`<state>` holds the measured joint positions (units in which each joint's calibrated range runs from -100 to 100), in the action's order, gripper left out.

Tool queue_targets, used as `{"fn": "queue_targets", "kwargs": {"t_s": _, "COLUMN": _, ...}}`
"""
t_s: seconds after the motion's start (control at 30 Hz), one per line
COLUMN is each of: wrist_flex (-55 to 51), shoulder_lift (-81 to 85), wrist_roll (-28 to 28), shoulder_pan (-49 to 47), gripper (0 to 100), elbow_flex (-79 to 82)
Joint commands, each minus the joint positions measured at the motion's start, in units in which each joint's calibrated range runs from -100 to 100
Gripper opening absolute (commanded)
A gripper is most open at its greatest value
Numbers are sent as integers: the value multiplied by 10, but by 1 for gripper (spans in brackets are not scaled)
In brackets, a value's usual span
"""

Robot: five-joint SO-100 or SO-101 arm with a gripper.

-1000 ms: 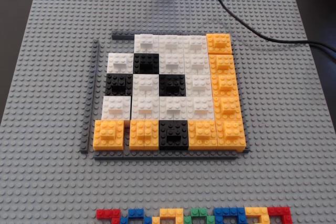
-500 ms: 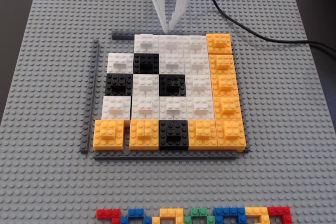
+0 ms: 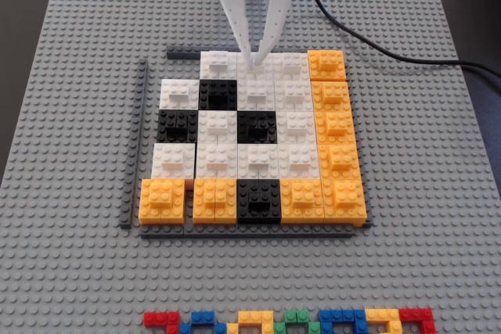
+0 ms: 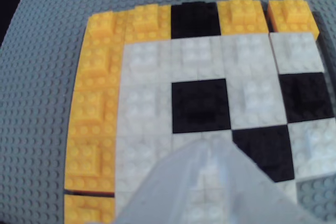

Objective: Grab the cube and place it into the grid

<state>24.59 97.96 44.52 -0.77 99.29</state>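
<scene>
The gripper [image 3: 254, 60] hangs over the grid's [image 3: 254, 140] top row, its fingers converging to a point, gripping nothing visible. The cube [image 3: 255, 68] sits in that row, under the tips.

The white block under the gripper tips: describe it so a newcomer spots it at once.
In the fixed view, find the square grid on the grey baseplate. Its top row runs three white blocks, then an orange corner block. Yours is the middle white block, the only one with the gripper tips over it.
</scene>
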Motion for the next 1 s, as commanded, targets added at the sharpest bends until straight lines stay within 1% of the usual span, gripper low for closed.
{"fn": "queue_targets", "kwargs": {"t_s": 0.0, "wrist_flex": 3, "shoulder_lift": 20, "wrist_roll": -3, "shoulder_pan": -12, "gripper": 0, "elbow_flex": 6}}
{"fn": "queue_targets", "kwargs": {"t_s": 0.97, "wrist_flex": -15, "shoulder_lift": 20, "wrist_roll": -4, "shoulder_pan": -12, "gripper": 0, "elbow_flex": 6}}
